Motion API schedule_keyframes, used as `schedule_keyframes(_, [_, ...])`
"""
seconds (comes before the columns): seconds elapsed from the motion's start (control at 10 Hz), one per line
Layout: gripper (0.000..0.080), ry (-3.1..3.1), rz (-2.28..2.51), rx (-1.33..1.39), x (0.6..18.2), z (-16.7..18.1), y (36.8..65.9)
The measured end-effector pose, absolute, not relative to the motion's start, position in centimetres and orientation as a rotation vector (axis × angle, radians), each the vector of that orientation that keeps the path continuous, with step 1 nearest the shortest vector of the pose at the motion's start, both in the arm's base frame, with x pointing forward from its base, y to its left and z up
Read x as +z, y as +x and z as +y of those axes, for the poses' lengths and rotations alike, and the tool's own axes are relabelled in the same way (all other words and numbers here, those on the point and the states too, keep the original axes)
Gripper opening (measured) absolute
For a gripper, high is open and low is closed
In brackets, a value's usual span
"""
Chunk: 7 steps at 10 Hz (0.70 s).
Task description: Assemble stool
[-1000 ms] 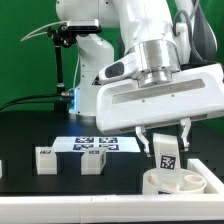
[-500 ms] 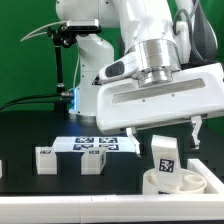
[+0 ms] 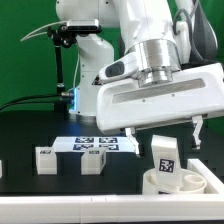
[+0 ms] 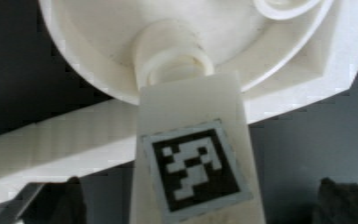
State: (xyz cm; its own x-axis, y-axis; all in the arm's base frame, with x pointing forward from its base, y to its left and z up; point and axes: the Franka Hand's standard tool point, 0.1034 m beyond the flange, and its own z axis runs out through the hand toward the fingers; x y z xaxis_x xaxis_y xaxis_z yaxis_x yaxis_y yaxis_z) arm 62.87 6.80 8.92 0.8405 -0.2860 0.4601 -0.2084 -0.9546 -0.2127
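Straddling upright leg [image 3: 165, 156] with jaws spread wide, gripping nothing. Judging leg as standing unaided, lower end sitting in seat disc [image 3: 150, 184] socket.

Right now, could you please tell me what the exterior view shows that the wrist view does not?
Exterior view only: a loose leg, a second loose leg and the marker board. Wrist view only: the socket where the tagged leg enters the seat disc. Both: that leg standing in the disc, with the open hand clear of it.
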Motion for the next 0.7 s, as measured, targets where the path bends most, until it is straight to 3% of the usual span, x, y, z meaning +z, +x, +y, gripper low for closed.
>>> schedule_keyframes(0.2, [0.0649,-2.874,0.356,-0.671,11.1,7.61,62.96])
schedule_keyframes(0.5, [0.0649,-2.878,0.35,-0.65,10.9,7.85,63.06])
schedule_keyframes(0.7, [0.0649,-2.924,0.247,-0.386,10.28,7.03,62.31])
